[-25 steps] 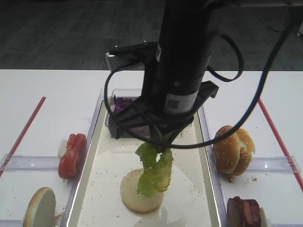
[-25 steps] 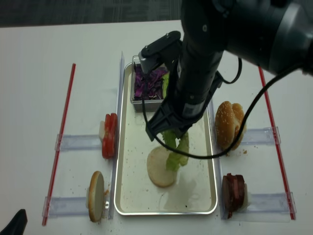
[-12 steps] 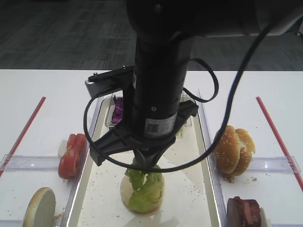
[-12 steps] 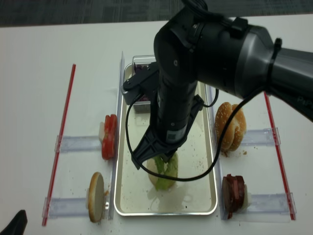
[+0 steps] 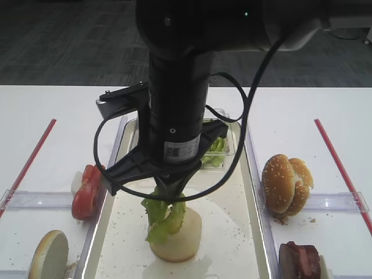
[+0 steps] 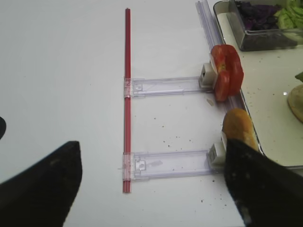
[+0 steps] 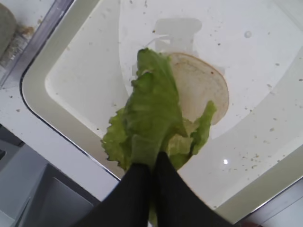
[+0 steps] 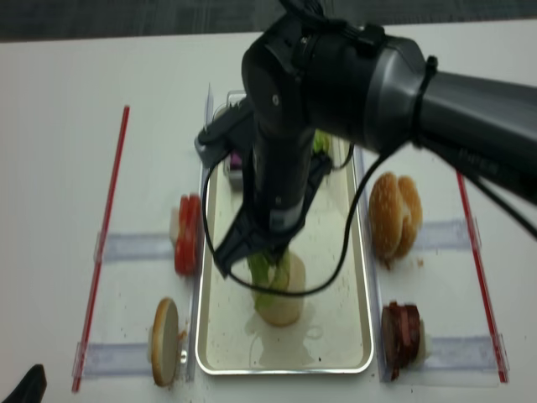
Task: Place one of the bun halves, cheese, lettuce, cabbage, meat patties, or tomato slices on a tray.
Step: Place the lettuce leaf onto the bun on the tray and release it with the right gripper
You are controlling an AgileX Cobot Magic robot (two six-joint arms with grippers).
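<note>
Since the earlier frames the right arm has swung toward the lower left of the exterior views and dropped, carrying the lettuce (image 7: 151,118) from the right side of the pale bun half (image 5: 185,237) to its left side.

The right fingers (image 7: 154,182) are pressed fully together on the stem end of the leaf. In the wrist view the lettuce runs away from the fingertips toward the upper middle of the frame, its long axis lying along the left edge of the bun half (image 7: 203,87), whose bare part shows to the upper right of the leaf. In the exterior view the leaf hangs nearly upright and its lower end meets the left edge of the bun; whether it truly rests there or only brushes it I cannot tell.

The bun sits on the floor of the tray (image 5: 244,244), in the lower middle of that view.

The left fingers (image 6: 156,184) stand wide apart and hold nothing, over the tabletop (image 6: 61,71) well left of the tray, so the right arm is plainly the nearer one. Release looks close, judging by how low the leaf hangs.
</note>
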